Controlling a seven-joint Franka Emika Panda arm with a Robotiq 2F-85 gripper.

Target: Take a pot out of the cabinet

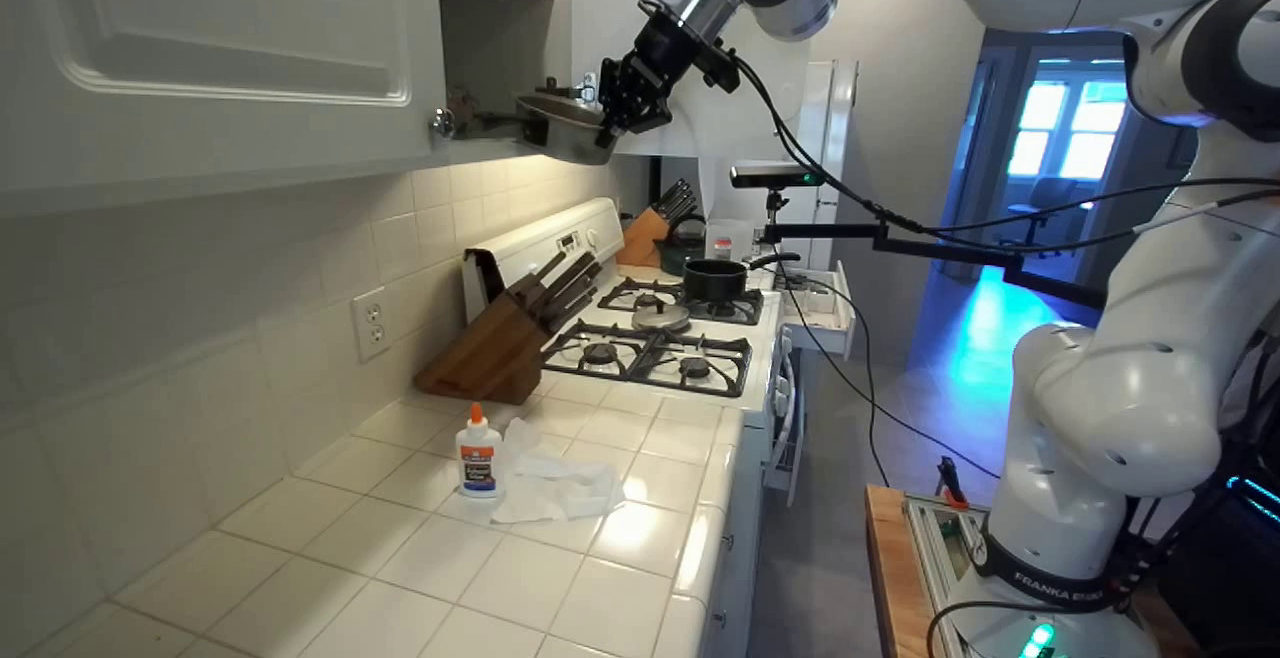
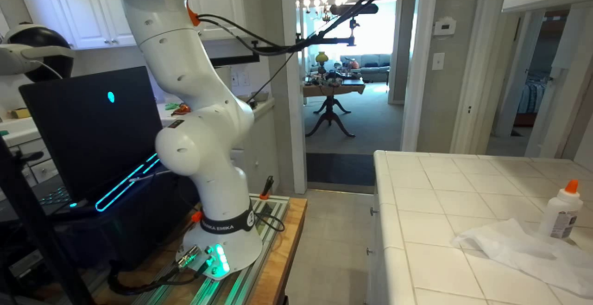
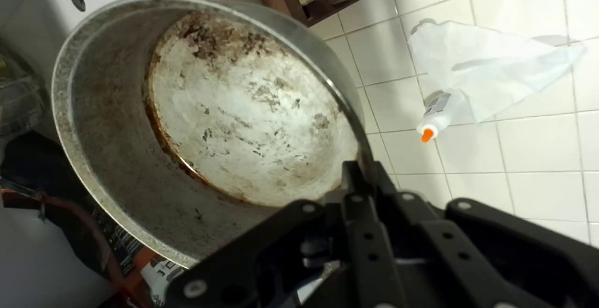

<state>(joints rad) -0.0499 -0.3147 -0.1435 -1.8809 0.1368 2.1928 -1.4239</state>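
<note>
Your hand grasps the pot by its rim | you have it at the open front of the cabinet, well above the surface | below, glue stands beside a tissue

FRANKA EMIKA on arm, logo on laptop

The pot was tipped aslant at the opening of the white cabinet, pinched at its rim, one side jutting out past the cabinet's front; how much of it was inside I couldn't make out. It was round and dull grey metal, the inner walls smudged brown, the pale bottom blotched dark and ringed rusty brown. The cabinet's nearer door carried a moulded panel and a round knob; beyond it the interior lay in shadow.
</note>
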